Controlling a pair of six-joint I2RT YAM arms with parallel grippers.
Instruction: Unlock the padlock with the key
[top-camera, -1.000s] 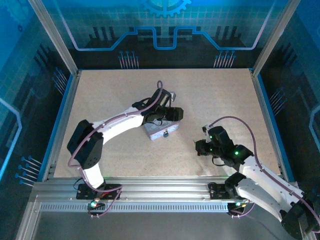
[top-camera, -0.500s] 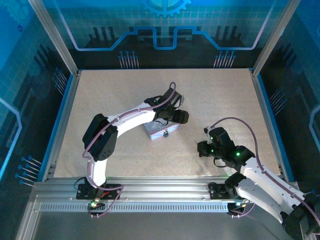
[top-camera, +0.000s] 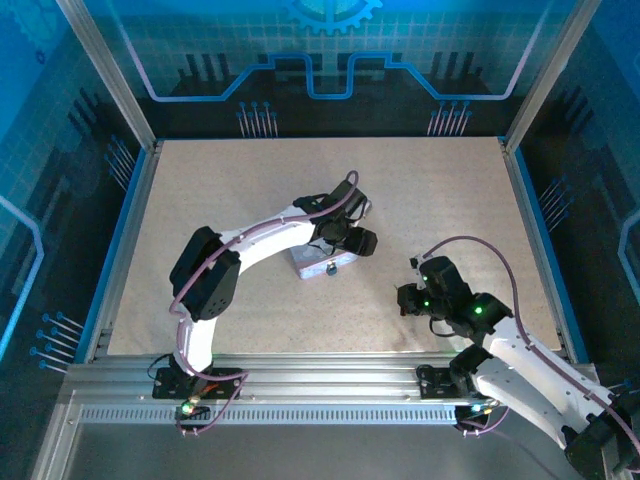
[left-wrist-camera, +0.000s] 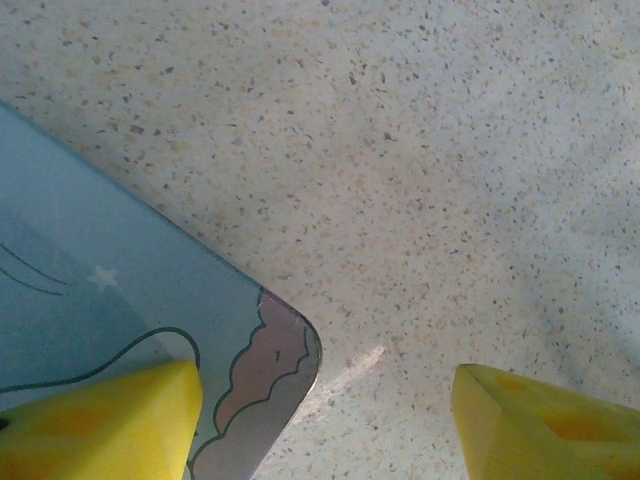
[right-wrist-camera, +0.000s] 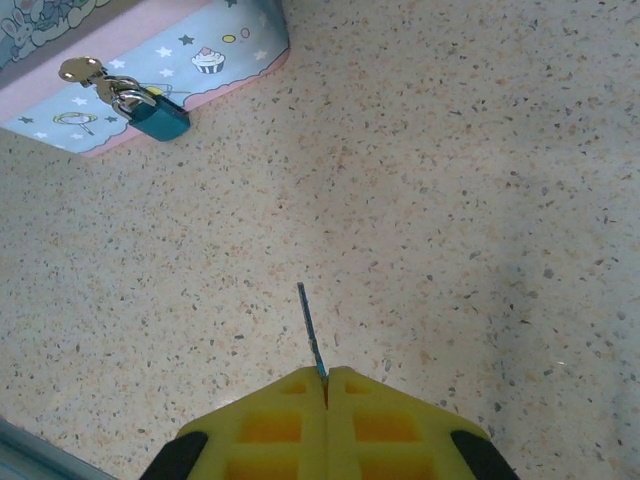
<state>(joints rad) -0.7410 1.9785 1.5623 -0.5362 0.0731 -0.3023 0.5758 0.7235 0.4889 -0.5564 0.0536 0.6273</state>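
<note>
Speckled beige worktop (top-camera: 220, 190), blue strips along left and right sides. One item lies on it: pastel cartoon-printed tin box (top-camera: 308, 262), flat, near the middle

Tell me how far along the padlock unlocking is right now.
Done: the key is picked up, pinched in the shut right fingers, blade pointing out. In hand: the open left fingers sit over a corner of the tin, probably to steady it. Left: the padlock hangs on the tin's clasp, apart from the key; inserting and turning remain.
</note>
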